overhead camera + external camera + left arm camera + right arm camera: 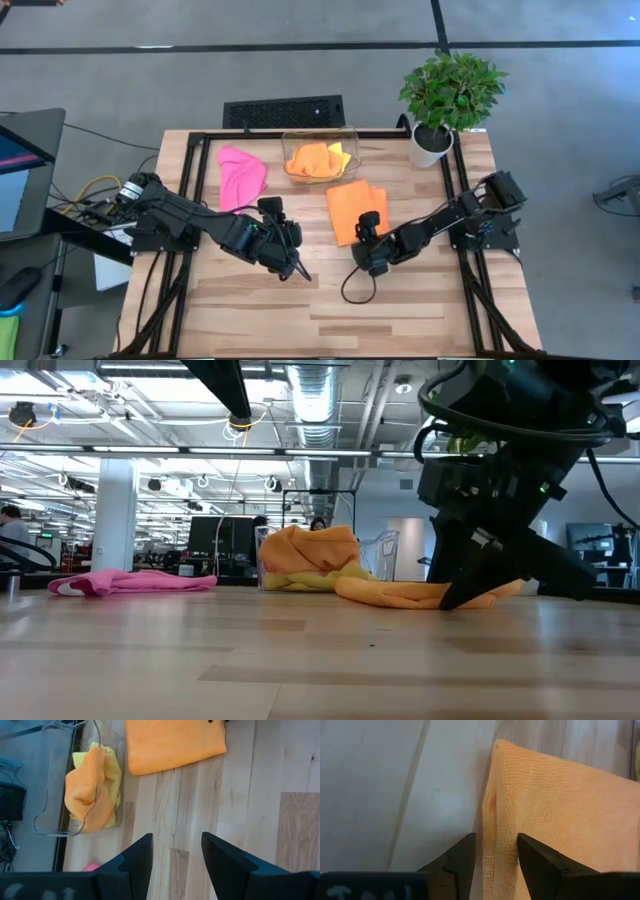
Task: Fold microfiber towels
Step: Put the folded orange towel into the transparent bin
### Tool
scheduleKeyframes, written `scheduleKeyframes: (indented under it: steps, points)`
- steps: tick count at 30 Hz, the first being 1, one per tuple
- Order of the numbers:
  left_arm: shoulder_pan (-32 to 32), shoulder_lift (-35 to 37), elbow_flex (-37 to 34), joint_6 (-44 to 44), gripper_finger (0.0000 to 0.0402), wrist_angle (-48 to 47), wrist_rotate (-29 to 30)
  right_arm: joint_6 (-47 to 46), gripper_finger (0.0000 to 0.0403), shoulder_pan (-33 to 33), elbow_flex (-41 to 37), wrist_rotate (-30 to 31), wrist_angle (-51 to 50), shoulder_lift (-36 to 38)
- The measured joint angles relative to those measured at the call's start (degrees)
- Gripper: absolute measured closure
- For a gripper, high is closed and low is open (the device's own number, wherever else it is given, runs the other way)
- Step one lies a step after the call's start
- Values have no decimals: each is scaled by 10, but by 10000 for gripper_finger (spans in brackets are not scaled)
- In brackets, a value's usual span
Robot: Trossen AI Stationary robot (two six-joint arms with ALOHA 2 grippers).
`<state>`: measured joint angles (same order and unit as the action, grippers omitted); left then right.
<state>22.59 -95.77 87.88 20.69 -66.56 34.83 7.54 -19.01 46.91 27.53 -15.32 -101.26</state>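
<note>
Right gripper (368, 232) reaching low, fingers (540, 862) open around the near edge of the flat orange microfiber towel (355, 210) on the wooden bench (420, 310), left gripper (298, 266) beside it, fingers apart, empty.

I see even, bright overhead light on the tabletop (400, 300) — soft shadows only; ceiling strip lights (150, 420) glare in the low view, near boards blurred.
</note>
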Motion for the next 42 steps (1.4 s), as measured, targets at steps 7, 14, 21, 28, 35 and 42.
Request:
scheduleKeyframes:
  steps: [7, 14, 21, 28, 35, 42]
  points:
    - [0, 0, 0, 0, 239, 0, 0, -16, 250, -5, 0, 32, -1, -8]
    - [0, 0, 0, 0, 239, 0, 0, -34, 380, 2, -1, 21, -3, -7]
    - [0, 0, 0, 0, 239, 0, 0, 5, 394, 8, 61, 13, -46, -10]
    - [0, 1, 0, 0, 239, 0, -9, 95, 394, 54, 148, 58, -102, -9]
    - [0, 1, 0, 0, 239, -10, -14, 197, 395, 134, 202, 58, -112, -9]
    - [0, 1, 0, 0, 239, -19, -14, 302, 399, 183, 266, 58, -116, -8]
